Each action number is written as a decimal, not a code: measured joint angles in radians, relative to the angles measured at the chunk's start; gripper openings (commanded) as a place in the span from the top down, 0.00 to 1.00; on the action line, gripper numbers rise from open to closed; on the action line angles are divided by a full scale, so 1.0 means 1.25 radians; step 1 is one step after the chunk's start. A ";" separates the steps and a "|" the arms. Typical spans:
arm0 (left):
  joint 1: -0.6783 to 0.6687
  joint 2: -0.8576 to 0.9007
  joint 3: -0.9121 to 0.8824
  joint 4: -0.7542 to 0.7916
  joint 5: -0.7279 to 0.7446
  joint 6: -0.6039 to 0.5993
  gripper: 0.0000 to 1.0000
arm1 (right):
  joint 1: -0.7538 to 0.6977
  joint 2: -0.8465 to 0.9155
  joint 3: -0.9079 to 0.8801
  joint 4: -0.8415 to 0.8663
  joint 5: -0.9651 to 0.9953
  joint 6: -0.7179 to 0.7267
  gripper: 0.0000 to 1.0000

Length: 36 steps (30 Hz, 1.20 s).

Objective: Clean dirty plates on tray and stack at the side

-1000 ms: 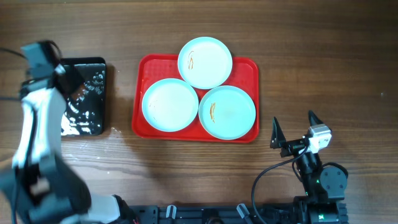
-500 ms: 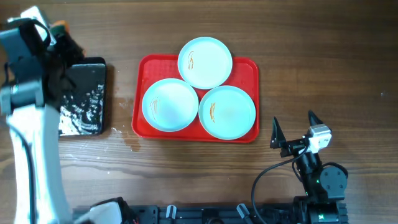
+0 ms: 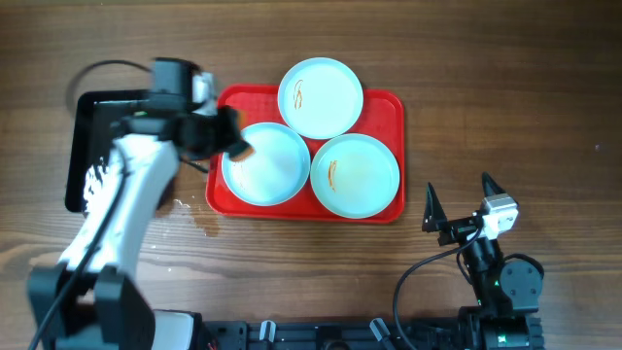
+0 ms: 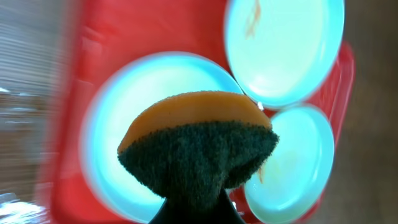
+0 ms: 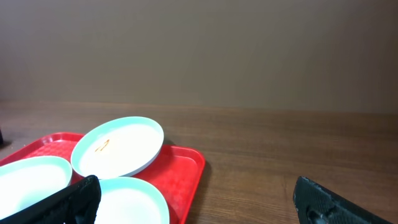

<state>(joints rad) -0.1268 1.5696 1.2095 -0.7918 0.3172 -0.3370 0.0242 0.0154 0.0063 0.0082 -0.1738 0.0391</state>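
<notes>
Three pale mint plates lie on the red tray: a back plate with an orange smear, a front-right plate with a smear, and a front-left plate. My left gripper is shut on an orange and dark green sponge and holds it over the front-left plate's left edge. My right gripper is open and empty, off to the right of the tray.
A glossy black tray with wet foam lies left of the red tray. Water drops lie on the wood in front of the red tray's left corner.
My left arm has swung from over the black tray rightward to the red tray, carrying the sponge to the front-left plate. The right arm has not moved.
</notes>
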 measured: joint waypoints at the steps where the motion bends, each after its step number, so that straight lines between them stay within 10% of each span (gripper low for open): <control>1: -0.026 0.019 -0.004 0.013 0.008 -0.002 0.96 | 0.000 0.000 0.000 0.000 0.000 0.000 0.00; 22: -0.134 0.145 -0.005 -0.007 -0.143 -0.071 0.96 | 0.000 0.000 0.000 0.005 -0.007 0.018 0.00; 30: -0.133 0.145 -0.005 -0.007 -0.164 -0.071 0.96 | -0.002 0.000 0.000 0.036 -0.249 0.620 0.00; 36: -0.112 0.145 -0.006 -0.018 -0.172 -0.071 0.96 | -0.002 0.004 0.023 0.402 -0.301 0.936 0.00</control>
<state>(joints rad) -0.2668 1.7508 1.2015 -0.8139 0.1020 -0.4263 0.0223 0.0204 0.0357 0.5102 -0.5499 1.2091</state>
